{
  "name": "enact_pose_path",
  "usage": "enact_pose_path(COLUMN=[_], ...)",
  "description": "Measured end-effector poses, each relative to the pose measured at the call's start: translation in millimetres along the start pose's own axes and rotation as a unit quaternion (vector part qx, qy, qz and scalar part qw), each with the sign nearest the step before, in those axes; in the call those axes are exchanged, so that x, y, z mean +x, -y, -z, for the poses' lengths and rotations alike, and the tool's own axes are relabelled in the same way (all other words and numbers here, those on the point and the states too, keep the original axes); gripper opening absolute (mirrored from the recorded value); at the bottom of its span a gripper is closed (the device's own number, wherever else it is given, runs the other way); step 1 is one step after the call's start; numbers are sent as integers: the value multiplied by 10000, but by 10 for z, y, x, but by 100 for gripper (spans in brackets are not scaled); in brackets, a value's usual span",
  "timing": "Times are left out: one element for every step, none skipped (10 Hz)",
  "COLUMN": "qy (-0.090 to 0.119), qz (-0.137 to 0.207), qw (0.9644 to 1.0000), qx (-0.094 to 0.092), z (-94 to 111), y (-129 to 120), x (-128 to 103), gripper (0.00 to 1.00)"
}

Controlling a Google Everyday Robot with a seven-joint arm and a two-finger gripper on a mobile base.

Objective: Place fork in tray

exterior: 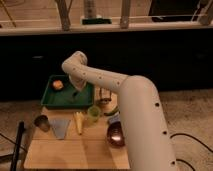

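The dark green tray (pixel 52 98) sits at the back left of the light wooden board. My arm bends at the elbow above it and reaches down, so my gripper (pixel 76 91) hangs over the right half of the tray, well above its floor. I cannot make out the fork; it may be hidden at the gripper. A small orange object (pixel 58 84) lies in the tray's back left part.
On the wooden board (pixel 70 152) in front of the tray are a pale yellow elongated object (pixel 79 123), a light green cup (pixel 93 113), a dark cup (pixel 41 121), a grey-blue cloth (pixel 60 128) and a reddish bowl (pixel 115 134). A metal item (pixel 104 95) stands right of the tray.
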Motion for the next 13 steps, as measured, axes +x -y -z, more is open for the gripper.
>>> enact_pose_path(qy=[3, 3, 0, 0, -3, 4, 10, 11, 14, 14, 13, 16, 18], qz=[20, 25, 25, 22, 26, 34, 46, 47, 40, 31, 29, 28, 21], qw=[10000, 10000, 10000, 10000, 10000, 10000, 10000, 10000, 9999, 9999, 9999, 9999, 9999], qx=[-11, -11, -20, -39, -49, -63, -74, -82, -92, -106, -113, -120, -129], z=[-17, -25, -32, -42, -48, -55, -60, -63, -64, -66, -64, -67, -71], y=[35, 61, 66, 68, 78, 94, 115, 124, 124, 115, 114, 113, 107], x=[-13, -16, -9, 4, 10, 6, 1, 4, 11, 18, 19, 11, 2], gripper=[0, 5, 11, 23, 32, 42, 54, 64, 73, 78, 80, 80, 80])
